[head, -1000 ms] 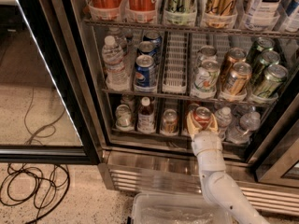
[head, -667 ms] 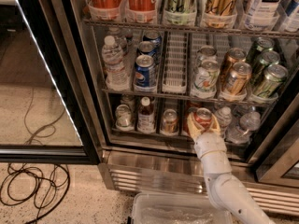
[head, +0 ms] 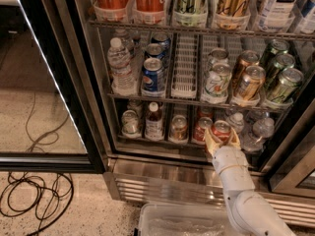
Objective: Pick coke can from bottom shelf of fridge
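Note:
The fridge [head: 93, 107] stands open. On its bottom shelf [head: 147, 142], narrow lanes hold short cans and small bottles. My gripper [head: 222, 142] reaches up to the front of this shelf from the lower right. Its pale fingers [head: 210, 142] are closed on either side of a red coke can [head: 221, 130] with a silver top, held at the shelf's front edge. A second red coke can [head: 202, 129] stands in the lane just left of it. The white arm hides the held can's lower part.
The black-framed glass door [head: 44, 82] hangs open at left. Black cables [head: 34, 195] lie on the floor. A clear plastic bin [head: 182, 222] sits below the ribbed steel base [head: 162, 181]. The middle rack holds a Pepsi can [head: 153, 76] and a copper-gold can [head: 249, 82].
My gripper has shifted slightly right and down with the red can between its fingers, drawing it toward the shelf's front. Another red can now shows to its left.

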Robot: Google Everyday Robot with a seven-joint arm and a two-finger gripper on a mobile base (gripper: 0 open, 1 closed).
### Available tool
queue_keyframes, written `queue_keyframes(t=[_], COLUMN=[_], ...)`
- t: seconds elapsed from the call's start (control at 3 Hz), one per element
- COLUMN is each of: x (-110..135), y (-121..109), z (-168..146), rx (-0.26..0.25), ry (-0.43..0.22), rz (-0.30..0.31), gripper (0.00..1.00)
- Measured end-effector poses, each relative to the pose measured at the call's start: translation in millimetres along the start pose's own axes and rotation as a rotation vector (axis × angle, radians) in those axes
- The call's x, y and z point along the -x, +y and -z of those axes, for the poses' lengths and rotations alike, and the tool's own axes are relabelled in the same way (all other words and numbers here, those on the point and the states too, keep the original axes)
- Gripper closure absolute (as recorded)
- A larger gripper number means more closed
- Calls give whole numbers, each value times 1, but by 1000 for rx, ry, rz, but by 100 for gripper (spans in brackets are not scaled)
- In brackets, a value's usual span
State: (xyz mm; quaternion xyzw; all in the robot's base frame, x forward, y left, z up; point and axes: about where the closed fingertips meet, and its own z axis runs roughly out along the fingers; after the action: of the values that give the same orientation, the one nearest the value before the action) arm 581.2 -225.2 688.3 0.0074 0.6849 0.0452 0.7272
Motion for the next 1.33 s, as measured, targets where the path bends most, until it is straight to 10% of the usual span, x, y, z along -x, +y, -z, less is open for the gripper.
queue_keyframes(t=[0.67,1.33], x=[-11,-8], y=[-30,-8], z=[42,66], rx=[-58,30], ry=[68,55], rz=[26,-18], gripper=[100,100])
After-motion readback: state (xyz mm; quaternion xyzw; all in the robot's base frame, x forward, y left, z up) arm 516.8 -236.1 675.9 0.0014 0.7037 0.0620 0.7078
